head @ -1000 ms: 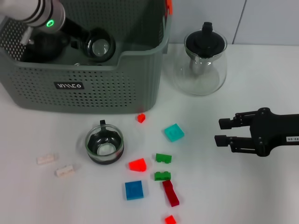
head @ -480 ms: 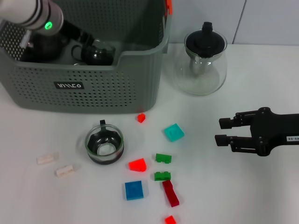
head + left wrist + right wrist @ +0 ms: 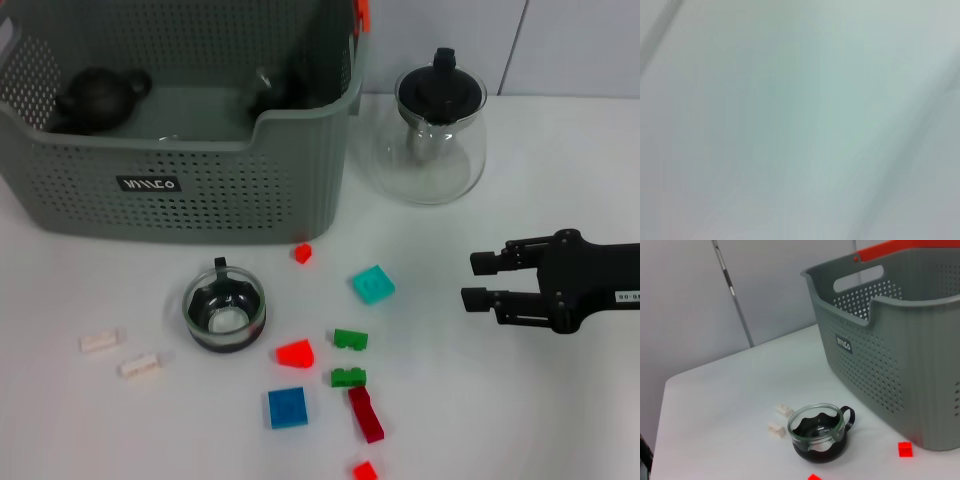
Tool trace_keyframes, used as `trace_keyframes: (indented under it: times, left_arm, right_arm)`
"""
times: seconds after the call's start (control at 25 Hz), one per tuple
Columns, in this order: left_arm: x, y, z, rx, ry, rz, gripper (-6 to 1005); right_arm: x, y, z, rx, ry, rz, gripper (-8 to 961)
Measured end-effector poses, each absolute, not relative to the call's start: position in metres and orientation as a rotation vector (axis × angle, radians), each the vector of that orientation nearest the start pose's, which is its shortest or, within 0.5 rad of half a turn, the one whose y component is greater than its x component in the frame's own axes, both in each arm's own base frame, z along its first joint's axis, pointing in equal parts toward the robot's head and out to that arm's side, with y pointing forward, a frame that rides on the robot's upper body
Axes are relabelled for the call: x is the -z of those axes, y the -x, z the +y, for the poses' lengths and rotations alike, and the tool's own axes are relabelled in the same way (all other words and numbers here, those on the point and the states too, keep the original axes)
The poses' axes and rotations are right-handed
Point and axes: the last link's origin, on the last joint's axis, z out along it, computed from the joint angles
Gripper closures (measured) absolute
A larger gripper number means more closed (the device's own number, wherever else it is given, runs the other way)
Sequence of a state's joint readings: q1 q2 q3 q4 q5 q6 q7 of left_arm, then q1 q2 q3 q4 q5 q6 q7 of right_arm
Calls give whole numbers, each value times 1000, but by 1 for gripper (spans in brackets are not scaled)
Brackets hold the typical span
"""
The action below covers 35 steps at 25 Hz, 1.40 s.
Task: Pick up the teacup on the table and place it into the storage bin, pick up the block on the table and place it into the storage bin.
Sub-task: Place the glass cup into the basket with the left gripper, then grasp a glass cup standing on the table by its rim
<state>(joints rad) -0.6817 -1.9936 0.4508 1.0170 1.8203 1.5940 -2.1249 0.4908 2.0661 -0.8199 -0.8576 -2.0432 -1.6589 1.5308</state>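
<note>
teacup of clear glass with dark liner [image 3: 224, 310] sits upright on white worktop [image 3: 480, 400], in front of grey-green perforated storage bin [image 3: 200, 190]; right pincer [image 3: 470, 282] hovers at right, fingers apart, probably ready; left pincer unseen.

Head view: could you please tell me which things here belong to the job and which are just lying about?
Job:
storage bin
teacup
blue block
teal block
right gripper, open beside the blocks

Lying about:
glass teapot
dark teapot inside the bin
</note>
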Motion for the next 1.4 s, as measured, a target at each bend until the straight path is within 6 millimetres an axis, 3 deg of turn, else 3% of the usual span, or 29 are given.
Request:
trace_keyframes:
  times: [0.12, 0.2, 0.32, 0.44, 0.56, 0.76, 0.88, 1.4]
  left_arm:
    - [-163, 194, 353, 1373, 2421, -757, 517]
    - [-156, 207, 328, 1387, 2488, -704, 508]
    - [-131, 231, 303, 1234, 2573, -714, 510]
    - [-99, 255, 284, 955, 2697, -727, 513]
    - [-74, 265, 274, 747, 2825, -712, 515]
    - [-34, 264, 277, 489, 2951, -617, 518]
    - [-21, 261, 286, 384, 2952, -568, 518]
    - [9, 257, 315, 46, 2930, -433, 516]
  right_arm:
    - [-16, -251, 321, -541, 2878, 588, 433]
    - [-17, -251, 321, -544, 2877, 588, 433]
    - [-17, -250, 322, -545, 2876, 588, 433]
    - [-18, -249, 323, -551, 2873, 592, 433]
    - [-19, -248, 324, -554, 2873, 591, 433]
    - [-19, -246, 326, -554, 2873, 584, 434]
    - [-18, -245, 326, -555, 2875, 583, 434]
    - [-19, -244, 327, -555, 2877, 578, 433]
